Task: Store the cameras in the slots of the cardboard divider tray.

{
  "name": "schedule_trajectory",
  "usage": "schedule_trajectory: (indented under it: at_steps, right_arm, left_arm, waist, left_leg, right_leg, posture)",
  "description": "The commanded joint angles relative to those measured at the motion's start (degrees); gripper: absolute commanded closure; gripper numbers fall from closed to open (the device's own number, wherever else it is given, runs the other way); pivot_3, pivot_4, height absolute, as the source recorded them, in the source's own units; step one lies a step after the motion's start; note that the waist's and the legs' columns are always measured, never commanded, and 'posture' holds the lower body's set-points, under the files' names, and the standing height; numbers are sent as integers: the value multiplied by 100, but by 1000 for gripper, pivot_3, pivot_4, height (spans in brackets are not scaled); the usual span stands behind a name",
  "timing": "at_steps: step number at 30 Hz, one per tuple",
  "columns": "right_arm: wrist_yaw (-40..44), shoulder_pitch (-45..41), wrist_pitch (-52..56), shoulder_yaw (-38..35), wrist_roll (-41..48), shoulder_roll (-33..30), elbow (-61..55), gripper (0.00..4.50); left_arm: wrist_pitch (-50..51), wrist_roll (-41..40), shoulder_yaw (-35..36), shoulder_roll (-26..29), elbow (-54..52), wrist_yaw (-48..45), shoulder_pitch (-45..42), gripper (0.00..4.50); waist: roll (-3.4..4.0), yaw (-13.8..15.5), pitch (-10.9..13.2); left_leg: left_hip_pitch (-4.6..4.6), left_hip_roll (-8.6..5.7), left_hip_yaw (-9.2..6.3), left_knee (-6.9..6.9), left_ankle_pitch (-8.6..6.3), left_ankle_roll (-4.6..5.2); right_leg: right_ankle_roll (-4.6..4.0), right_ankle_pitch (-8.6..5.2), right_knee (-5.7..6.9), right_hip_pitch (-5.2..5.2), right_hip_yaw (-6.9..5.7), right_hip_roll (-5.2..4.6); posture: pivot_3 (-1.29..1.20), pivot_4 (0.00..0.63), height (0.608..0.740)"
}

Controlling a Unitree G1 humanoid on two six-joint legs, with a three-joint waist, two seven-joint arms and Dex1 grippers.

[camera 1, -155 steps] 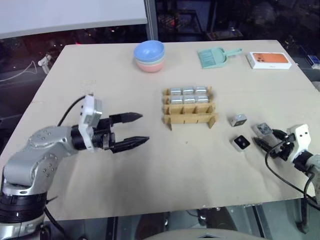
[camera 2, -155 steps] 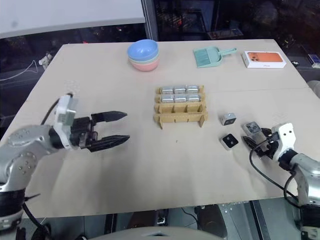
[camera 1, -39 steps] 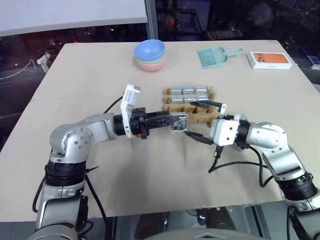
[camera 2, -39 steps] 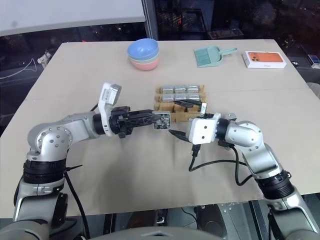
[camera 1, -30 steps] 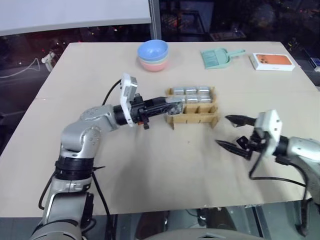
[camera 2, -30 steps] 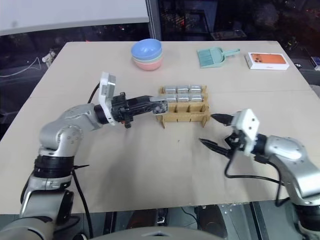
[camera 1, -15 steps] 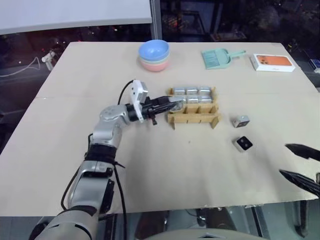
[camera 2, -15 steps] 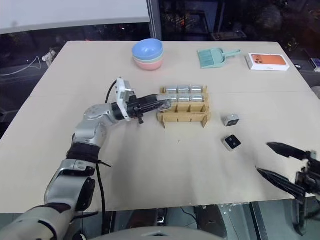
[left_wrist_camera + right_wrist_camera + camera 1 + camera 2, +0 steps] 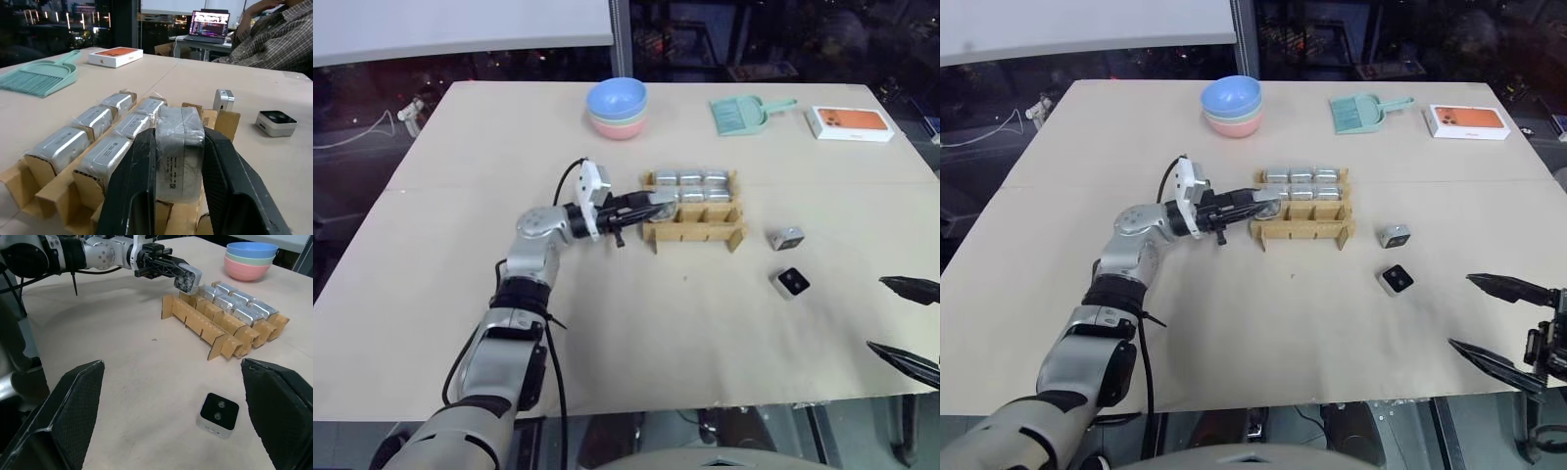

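Silver plastic-wrapped camera (image 9: pixel 179 147) between black left pincer (image 9: pixel 180 196) fingers (image 9: pixel 132 196).

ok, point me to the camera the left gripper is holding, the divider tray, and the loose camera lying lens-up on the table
held camera (image 9: pixel 179 147), left wrist view, on its wrapped face between the fingers
divider tray (image 9: pixel 1301 231), right eye view, on its near cardboard wall
lens-up camera (image 9: pixel 217 413), right wrist view, on its black lens face

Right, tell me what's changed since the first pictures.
A camera has left the table by the right pincer. It passed to the left pincer, which is shut on it at the near-left slot of the cardboard divider tray. The right pincer is open and drew back to the table's right edge. Six stored cameras and two loose cameras stayed.
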Motion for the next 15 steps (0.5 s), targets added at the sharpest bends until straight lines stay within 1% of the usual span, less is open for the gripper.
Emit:
schedule_trajectory:
  at_steps: [1, 4, 8, 15]
  right_arm:
    - [-45, 3, 54, -74, 102, -89, -85, 65]
    - [-118, 21, 146, -94, 144, -101, -143, 65]
    - [-109, 75, 95, -47, 77, -65, -184, 65]
    - [-110, 307, 39, -138, 51, -19, -259, 65]
  left_arm:
    - [-1120, 384, 55, -12, 204, 235, -108, 3776]
    - [-1042, 331, 133, -125, 697, 232, -380, 3776]
    - [-1351, 393, 166, -227, 1450, 107, -788, 3776]
    - [-1365, 391, 130, -331, 2005, -648, -1031, 3776]
  waist:
    - [0, 2, 0]
    - [-1, 9, 0]
    - [-2, 8, 1]
    - [-3, 0, 1]
  left_leg:
    - [0, 0, 0, 0, 0, 0]
    - [0, -1, -1, 0, 0, 0]
    - [-4, -4, 4, 5, 0, 0]
    - [-7, -4, 6, 5, 0, 0]
  right_leg:
    - [0, 0, 0, 0, 0, 0]
    - [-1, 1, 0, 0, 1, -2]
    - [1, 1, 0, 2, -7, -2]
    - [1, 1, -1, 1, -7, -2]
  posture:
    - [0, 150, 740]
    - [0, 150, 740]
    - [0, 150, 740]
    - [0, 150, 740]
